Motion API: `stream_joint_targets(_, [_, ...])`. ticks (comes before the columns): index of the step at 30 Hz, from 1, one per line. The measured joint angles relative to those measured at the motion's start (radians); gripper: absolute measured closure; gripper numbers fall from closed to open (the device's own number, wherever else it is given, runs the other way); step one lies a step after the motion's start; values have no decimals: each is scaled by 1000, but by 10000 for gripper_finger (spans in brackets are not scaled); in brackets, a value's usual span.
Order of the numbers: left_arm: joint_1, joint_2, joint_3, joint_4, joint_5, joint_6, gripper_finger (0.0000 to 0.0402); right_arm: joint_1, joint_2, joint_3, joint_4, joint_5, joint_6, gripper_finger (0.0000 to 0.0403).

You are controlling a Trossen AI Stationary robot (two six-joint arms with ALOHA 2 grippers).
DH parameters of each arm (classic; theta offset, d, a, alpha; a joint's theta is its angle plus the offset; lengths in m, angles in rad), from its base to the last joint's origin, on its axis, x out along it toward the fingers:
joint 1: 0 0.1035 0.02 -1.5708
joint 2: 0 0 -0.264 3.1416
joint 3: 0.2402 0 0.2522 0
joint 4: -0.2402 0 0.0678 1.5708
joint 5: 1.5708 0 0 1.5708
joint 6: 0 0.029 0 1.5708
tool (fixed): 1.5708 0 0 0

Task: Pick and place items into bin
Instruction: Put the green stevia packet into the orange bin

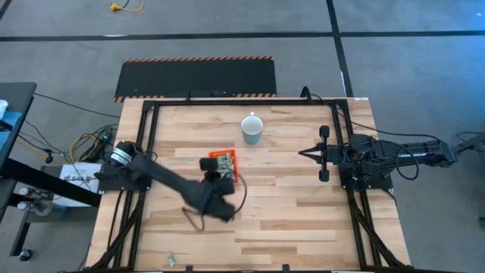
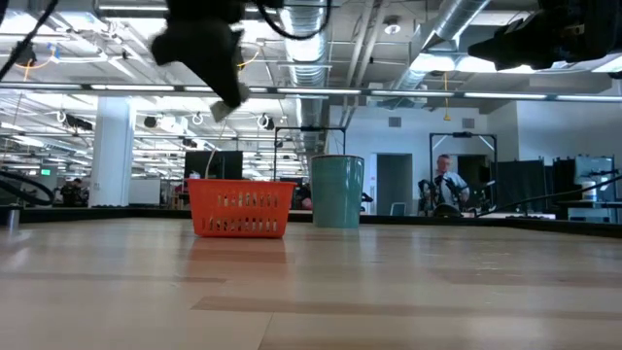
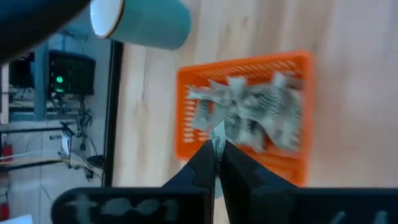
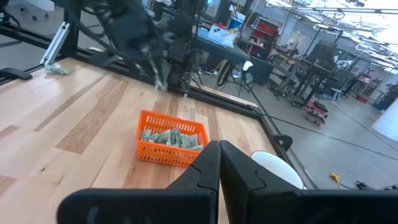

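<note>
Two dark, near-black jointed arms — black cables, tapered wedge-shaped fingers (image 3: 245,177).

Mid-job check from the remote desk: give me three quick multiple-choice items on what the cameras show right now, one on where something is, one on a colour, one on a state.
1. Where is the left gripper?
A. Above the bin
B. Over the mug
C. Parked at the table's right edge

2. What colour is the bin?
A. Blue
B. Orange
C. Black

3. How do the left gripper's fingers stand?
A. Wide open, empty
B. Out of sight
C. Shut on a wrapped piece

Answers:
1 A: in the high view the left gripper sits at the bin, and in the low view it hangs above it; the mug stands apart, and the right gripper waits near the table's right edge.
2 B: the bin's walls are bright orange in every view.
3 C: the left wrist view shows the fingers pinched on a pale wrapped piece over the items already in the bin.
</note>
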Motion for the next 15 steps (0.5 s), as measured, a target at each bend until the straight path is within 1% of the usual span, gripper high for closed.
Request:
stream_joint_targets(2, [45, 0, 0, 26, 18, 52, 400, 0, 0, 0, 0, 0, 0, 401])
stream_joint_targets(3, [66, 0, 0, 36, 46, 78, 400, 0, 0, 0, 0, 0, 0, 401])
stream_joint_targets(7, [129, 0, 0, 85, 202, 166, 400, 0, 0, 0, 0, 0, -7, 401])
stream_joint_targets(9, [151, 0, 0, 116, 251, 212, 400, 0, 0, 0, 0, 0, -7, 401])
stream_joint_targets(12, [182, 0, 0, 160, 291, 244, 400, 0, 0, 0, 0, 0, -7, 401])
stream_joint_targets(15, [211, 1, 0, 196, 369, 265, 397, 0, 0, 0, 0, 0, -7, 401])
